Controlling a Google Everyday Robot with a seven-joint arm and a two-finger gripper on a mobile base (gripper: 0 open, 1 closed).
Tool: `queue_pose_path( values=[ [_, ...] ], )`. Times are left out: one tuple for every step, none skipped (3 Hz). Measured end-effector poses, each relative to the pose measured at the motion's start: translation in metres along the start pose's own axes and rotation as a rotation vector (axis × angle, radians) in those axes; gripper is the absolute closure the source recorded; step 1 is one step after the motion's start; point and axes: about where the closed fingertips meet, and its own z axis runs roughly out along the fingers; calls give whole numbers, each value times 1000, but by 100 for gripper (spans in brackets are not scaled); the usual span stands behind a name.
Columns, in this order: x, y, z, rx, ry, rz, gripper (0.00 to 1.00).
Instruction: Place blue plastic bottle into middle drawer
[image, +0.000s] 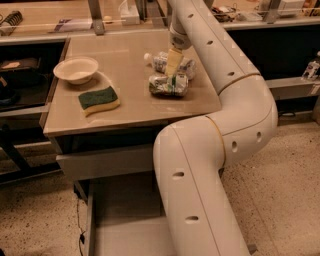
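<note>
The blue plastic bottle (161, 61) lies on its side at the back of the tan table top (125, 107), its white cap (147, 56) pointing left. My gripper (173, 62) hangs from the white arm (220, 70) right over the bottle's middle, at or just above it, and hides part of it. The middle drawer (125, 220) is pulled open low under the table. It is a grey tray with a flat bare bottom, partly hidden by my arm's lower link.
A silvery wrinkly pack with a green band (168, 85) lies just in front of the bottle. A green-and-yellow sponge (98, 99) and a white bowl (76, 69) sit at the left. A closed drawer front (107, 161) is above the open drawer. Shelves run behind.
</note>
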Motion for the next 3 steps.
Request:
queue_pose_path(
  values=[
    [-4,6,9,-17,6,-22,18],
    [-4,6,9,-16,6,-22,41],
    [-4,6,9,-16,6,-22,64]
  ],
)
